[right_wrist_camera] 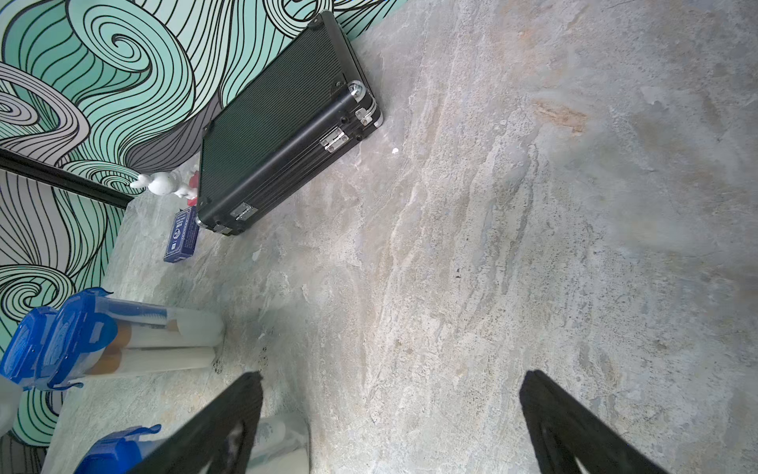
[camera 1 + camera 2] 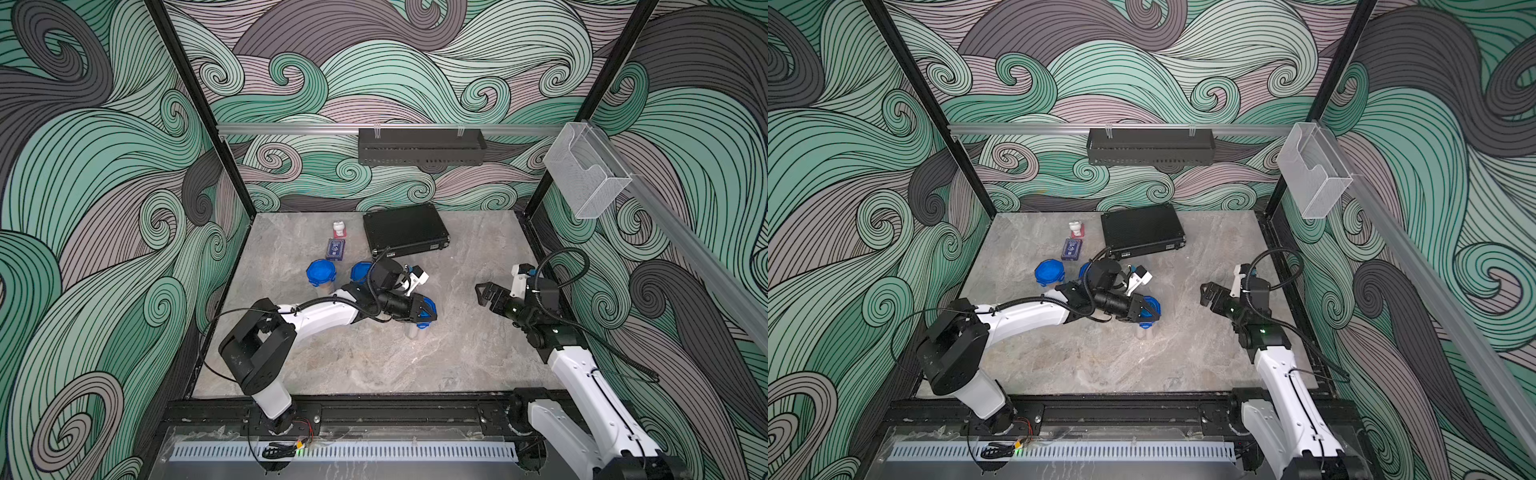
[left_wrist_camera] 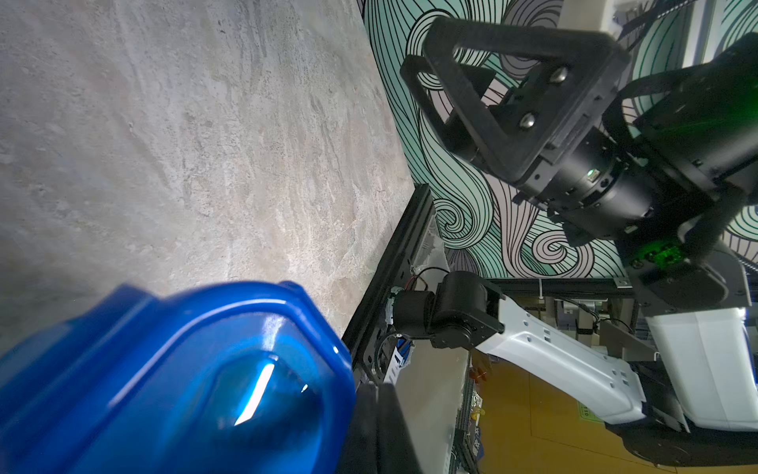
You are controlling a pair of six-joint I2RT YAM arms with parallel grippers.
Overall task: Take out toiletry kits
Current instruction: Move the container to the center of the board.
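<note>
Three clear tumblers with blue lids stand on the stone table. One (image 2: pixel 321 276) is at the left. A second (image 2: pixel 360 271) is half hidden behind my left arm. The third (image 2: pixel 419 328) is near the middle, right under my left gripper (image 2: pixel 428 312). In the left wrist view its blue lid (image 3: pixel 184 381) fills the corner beside my left gripper (image 3: pixel 379 410), whose jaws are pressed together against the lid's edge. I cannot tell if a tab is pinched. My right gripper (image 2: pixel 484 297) hovers open to the right, with nothing between its fingers (image 1: pixel 246 410).
A shut black ribbed briefcase (image 2: pixel 405 230) lies at the back. Left of it are a dark-blue card box (image 2: pixel 335 249) and a small white figure on a red base (image 2: pixel 338 228). A black shelf (image 2: pixel 422 145) and a white mesh bin (image 2: pixel 586 174) hang on the rails.
</note>
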